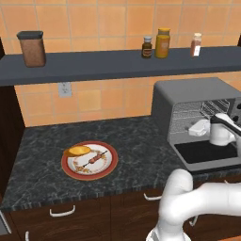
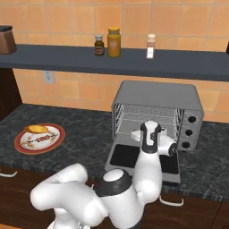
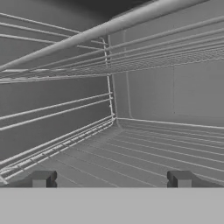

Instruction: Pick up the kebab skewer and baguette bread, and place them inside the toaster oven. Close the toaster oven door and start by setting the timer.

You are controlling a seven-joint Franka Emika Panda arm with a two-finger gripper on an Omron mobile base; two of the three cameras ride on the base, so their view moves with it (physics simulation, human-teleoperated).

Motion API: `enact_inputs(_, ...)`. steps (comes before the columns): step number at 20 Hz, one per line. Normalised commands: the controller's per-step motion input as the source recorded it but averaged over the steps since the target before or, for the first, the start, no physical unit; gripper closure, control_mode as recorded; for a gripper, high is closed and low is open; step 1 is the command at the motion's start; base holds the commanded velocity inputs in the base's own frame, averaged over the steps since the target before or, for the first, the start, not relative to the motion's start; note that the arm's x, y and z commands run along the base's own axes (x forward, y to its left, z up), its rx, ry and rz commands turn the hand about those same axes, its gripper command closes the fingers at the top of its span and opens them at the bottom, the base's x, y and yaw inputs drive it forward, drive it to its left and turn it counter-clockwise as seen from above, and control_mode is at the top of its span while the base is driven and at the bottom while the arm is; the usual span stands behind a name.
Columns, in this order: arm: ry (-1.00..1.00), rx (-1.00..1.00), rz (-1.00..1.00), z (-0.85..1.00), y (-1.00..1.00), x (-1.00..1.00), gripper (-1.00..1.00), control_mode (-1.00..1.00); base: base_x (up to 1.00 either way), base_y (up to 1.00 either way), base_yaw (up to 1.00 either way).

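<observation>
Pretty flat, even rendered lighting, no glare anywhere. The long dark grey wall shelf [image 1: 117,65] drops no visible shadow on the orange tiled wall [image 1: 108,101]. Everything's a bit low-res and soft; the grey boxy toaster oven [image 3: 175,87] interior looks dim and washed-out.

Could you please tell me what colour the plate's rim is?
The plate has a red rim, clearest in the left base view.

Big, smooth, shiny white arm [image 2: 89,197] made of fat round tube parts, with dark grey caps and rings at the joints, a rounded white hand, and a gripper [image 3: 111,178] with two small dark blocky fingertips [image 3: 43,178].
</observation>
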Motion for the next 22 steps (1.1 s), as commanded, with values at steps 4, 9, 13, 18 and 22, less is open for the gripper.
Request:
enact_inputs(4, 0.0, 0.0, -0.05, -0.19, -0.03, 0.32, -1.0, -1.0, 0.0, 0.0, 0.0)
enact_inputs(9, 0.03, 0.0, -0.06, -0.35, -0.09, -0.13, -1.0, -1.0, 0.0, 0.0, 0.0)
enact_inputs(13, 0.14, 0.0, -0.04, -0.53, -0.18, -0.76, -1.0, -1.0, 0.0, 0.0, 0.0)
enact_inputs(18, 0.2, 0.0, -0.03, -0.36, -0.08, -1.0, -1.0, -1.0, 0.0, 0.0, 0.0)
enact_inputs(22, 0.27, 0.0, -0.02, -0.32, -0.13, -1.0, -1.0, -1.0, 0.0, 0.0, 0.0)
